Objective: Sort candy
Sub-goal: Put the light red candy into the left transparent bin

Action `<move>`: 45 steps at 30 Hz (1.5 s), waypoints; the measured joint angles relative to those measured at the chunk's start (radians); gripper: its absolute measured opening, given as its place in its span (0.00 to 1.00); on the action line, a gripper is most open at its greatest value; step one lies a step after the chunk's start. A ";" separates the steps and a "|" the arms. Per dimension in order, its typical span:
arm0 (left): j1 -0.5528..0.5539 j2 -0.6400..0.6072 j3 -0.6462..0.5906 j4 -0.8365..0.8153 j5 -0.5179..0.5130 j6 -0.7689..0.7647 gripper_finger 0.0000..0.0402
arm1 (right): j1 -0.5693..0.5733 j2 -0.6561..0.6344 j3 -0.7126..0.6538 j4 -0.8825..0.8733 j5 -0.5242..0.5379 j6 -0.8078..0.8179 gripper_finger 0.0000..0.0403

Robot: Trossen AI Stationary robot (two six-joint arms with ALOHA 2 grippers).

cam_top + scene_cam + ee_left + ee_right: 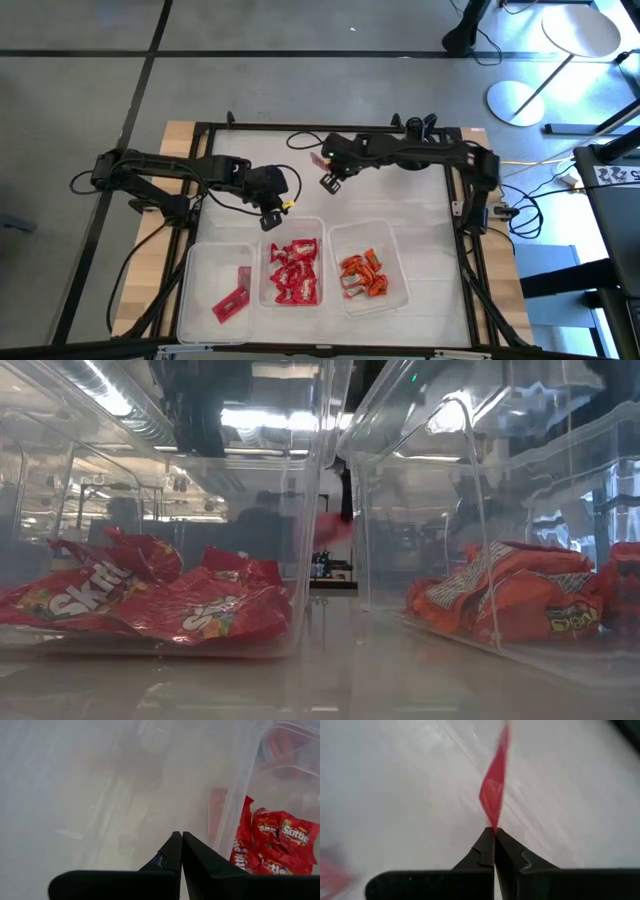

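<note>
White tabletop (pixel 300 190) carries three clear bins (pixel 215 290) along its near edge. Over the open surface behind them, the right claw (pixel 494 831) is pinched tight on a flat red candy bar (pixel 494 790). Beside the middle bin of red Skittles packets (pixel 294 270), the left claw (pixel 181 836) hangs closed and empty.

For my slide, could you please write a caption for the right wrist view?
Right gripper shut on a red candy packet, held above the white table.
</note>
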 joint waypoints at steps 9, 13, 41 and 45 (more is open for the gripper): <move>0.002 -0.041 -0.001 -0.057 -0.004 -0.090 0.01 | 0.079 -0.155 0.000 -0.075 -0.019 -0.036 0.00; 0.020 -0.130 -0.001 -0.124 -0.029 -0.176 0.01 | 0.134 -0.182 0.001 -0.126 -0.044 -0.066 0.00; -0.065 -0.552 -0.001 -0.473 -0.086 -0.333 0.01 | 0.617 0.195 0.314 0.720 -0.018 -0.029 0.00; -0.093 -0.566 -0.001 -0.472 -0.086 -0.330 0.01 | 0.619 0.346 0.535 0.683 -0.036 -0.030 0.00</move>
